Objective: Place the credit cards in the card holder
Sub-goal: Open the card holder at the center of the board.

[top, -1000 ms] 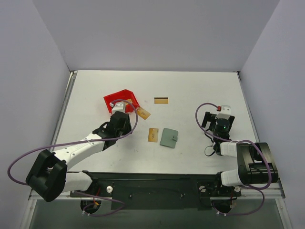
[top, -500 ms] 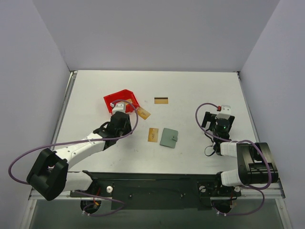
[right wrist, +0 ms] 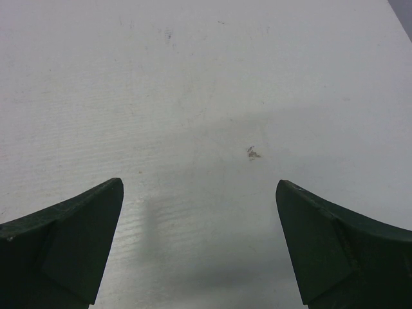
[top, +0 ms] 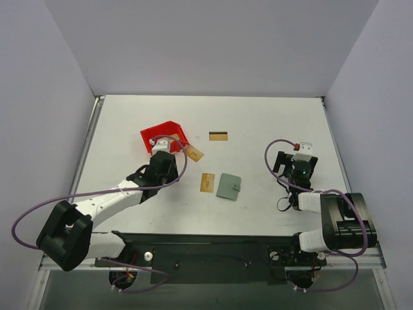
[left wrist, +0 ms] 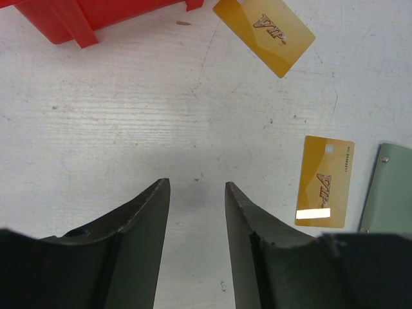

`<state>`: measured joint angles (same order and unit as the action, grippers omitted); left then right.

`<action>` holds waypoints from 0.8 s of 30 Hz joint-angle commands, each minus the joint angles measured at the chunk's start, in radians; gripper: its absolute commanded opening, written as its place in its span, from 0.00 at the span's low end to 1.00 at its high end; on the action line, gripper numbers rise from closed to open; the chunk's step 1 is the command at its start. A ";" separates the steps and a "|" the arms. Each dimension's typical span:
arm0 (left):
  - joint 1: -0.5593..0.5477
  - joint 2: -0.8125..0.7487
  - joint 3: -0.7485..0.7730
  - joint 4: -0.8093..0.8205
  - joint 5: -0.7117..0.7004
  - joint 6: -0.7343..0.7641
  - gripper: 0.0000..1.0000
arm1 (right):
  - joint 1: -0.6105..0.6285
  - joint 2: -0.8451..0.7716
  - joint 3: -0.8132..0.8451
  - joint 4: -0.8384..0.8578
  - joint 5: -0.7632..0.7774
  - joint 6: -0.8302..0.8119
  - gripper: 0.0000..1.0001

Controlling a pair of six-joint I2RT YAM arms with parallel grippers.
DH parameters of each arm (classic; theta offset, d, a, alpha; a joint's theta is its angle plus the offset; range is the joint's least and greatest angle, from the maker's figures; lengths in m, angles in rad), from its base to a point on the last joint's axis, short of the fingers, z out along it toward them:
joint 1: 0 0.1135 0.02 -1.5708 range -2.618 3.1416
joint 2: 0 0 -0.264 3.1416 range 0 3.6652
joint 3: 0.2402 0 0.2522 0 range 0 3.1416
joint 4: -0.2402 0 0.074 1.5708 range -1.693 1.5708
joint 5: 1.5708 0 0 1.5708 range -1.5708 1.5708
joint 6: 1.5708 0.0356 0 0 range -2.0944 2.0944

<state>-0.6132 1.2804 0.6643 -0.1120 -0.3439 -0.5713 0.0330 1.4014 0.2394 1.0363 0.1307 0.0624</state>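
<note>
Card holder [top: 228, 186]: closed, flat at mid bench [top: 258, 116]
Credit cards [top: 207, 182]: one just left of the holder, one beside red bin [top: 165, 134], a striped one farther back
Left pincer [left wrist: 196, 185]: narrow gap, empty, near the bin
Right pincer [right wrist: 199, 187]: wide, empty, well to the right

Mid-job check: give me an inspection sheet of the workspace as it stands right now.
Surface: white table, faint scuff marks.
Job's things: three credit cards lie loose: one near the red bin, one beside the closed card holder, a striped one farther back.
Clutter: red bin, rear left.
Grippers: left gripper partly open, empty, over bare table; right gripper wide open, empty.
Cables: purple cables loop along both arms.
Surroundings: plain grey walls; nothing else seen.
</note>
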 commanded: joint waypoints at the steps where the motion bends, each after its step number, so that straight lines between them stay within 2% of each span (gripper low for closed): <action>1: 0.010 0.004 0.031 0.032 -0.006 0.002 0.50 | -0.004 -0.005 0.006 0.047 -0.008 0.011 1.00; 24: 0.010 0.014 0.027 0.052 0.003 0.002 0.50 | -0.004 -0.004 0.006 0.047 -0.008 0.013 1.00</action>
<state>-0.6071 1.2915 0.6643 -0.1081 -0.3431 -0.5716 0.0330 1.4014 0.2394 1.0363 0.1307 0.0628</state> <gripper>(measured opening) 0.497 0.999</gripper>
